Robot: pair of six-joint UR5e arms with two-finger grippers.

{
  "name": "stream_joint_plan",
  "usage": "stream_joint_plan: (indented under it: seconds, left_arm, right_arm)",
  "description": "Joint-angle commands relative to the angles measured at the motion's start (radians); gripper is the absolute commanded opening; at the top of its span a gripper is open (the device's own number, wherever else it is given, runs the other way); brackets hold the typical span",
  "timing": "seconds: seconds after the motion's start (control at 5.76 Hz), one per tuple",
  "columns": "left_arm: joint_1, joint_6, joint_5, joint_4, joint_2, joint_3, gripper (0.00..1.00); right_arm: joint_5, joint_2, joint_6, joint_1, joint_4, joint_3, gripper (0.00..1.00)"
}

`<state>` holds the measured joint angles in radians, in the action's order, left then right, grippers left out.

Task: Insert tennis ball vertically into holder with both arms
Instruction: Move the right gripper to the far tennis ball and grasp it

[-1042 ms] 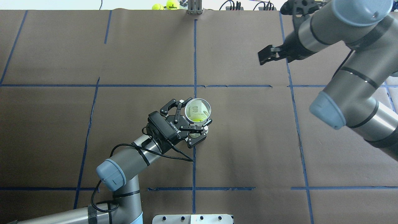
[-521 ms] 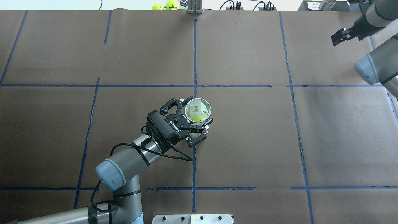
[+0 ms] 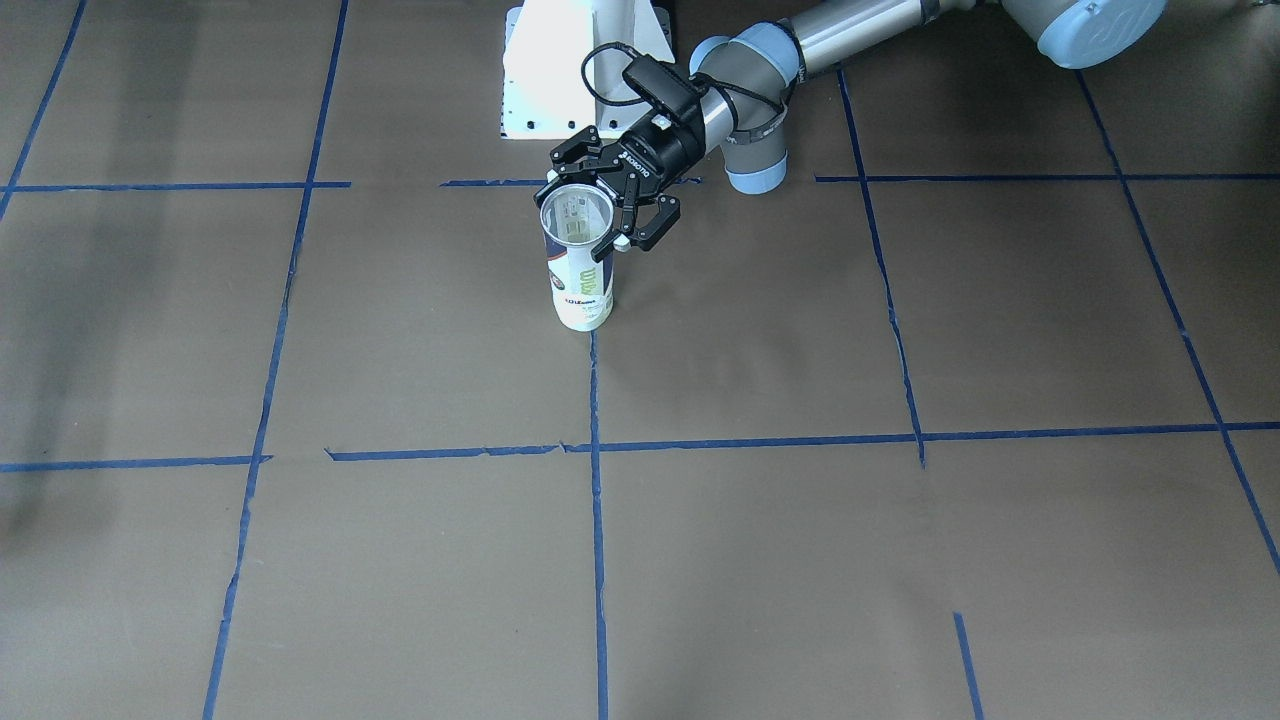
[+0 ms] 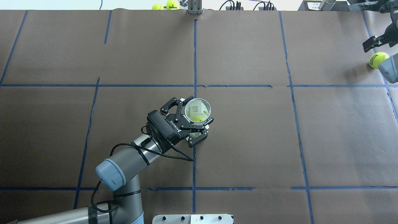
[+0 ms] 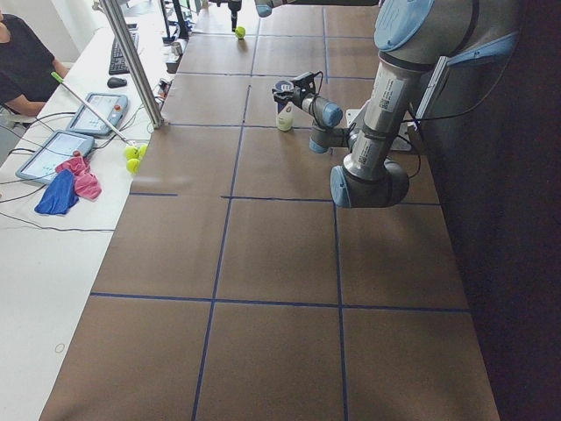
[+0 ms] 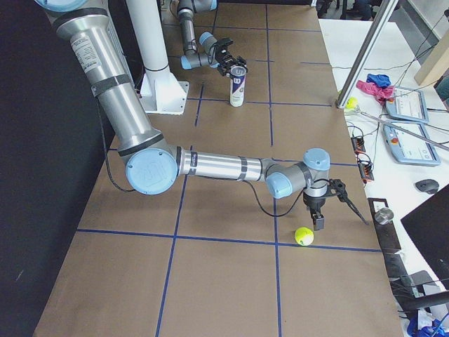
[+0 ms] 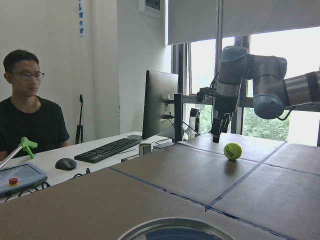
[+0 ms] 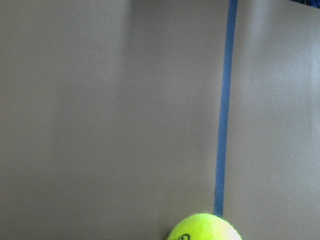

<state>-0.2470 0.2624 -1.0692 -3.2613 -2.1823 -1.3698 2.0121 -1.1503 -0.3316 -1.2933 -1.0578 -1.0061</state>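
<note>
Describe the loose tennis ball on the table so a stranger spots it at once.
On the brown table, look to its far right corner, by the right gripper. The tennis ball lies there on the paper. One ball is inside the can, two more beyond the table's edge; this one lies alone in the open.

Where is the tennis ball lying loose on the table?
In the overhead view the tennis ball lies near the right edge, beside the right gripper, far from the holder.

yellow-green tennis ball [image 4: 377, 59], white-navy holder [image 3: 580, 288]
</note>
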Motion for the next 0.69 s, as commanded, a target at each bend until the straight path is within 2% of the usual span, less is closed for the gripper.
stream_joint_plan:
  seconds: [0.0,0.52]
  left_arm:
    - [0.0,0.0,0.0,0.0,-0.002,0.0,0.97]
    - [0.0,0.0,0.0,0.0,-0.005,-0.002,0.97]
  right_arm:
    - [-0.059,-0.002,0.003,0.018,0.004,0.023,0.98]
    - [-0.094,-0.006,0.006,0.074,0.004,0.047,0.97]
